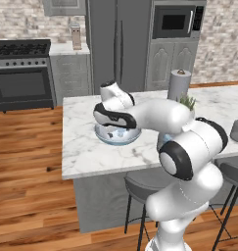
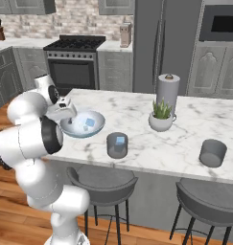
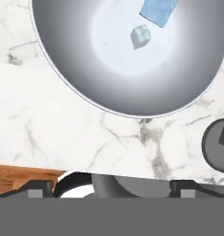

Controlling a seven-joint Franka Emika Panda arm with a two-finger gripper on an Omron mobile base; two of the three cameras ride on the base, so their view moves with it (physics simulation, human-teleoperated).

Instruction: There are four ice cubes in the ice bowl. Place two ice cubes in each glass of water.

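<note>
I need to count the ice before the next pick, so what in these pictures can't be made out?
- Ice cubes left in the ice bowl: the arm covers the bowl's left part in the right base view; the top edge cuts the bowl in the hand view, where two ice cubes show.
- Contents of the far glass: too dark and small.
- Near glass: the hand view's right edge cuts it.

A white marble island [image 2: 137, 143] with grey stools [image 2: 101, 184] stands on wood flooring [image 1: 27, 162] before brick walls [image 1: 22, 19].
</note>
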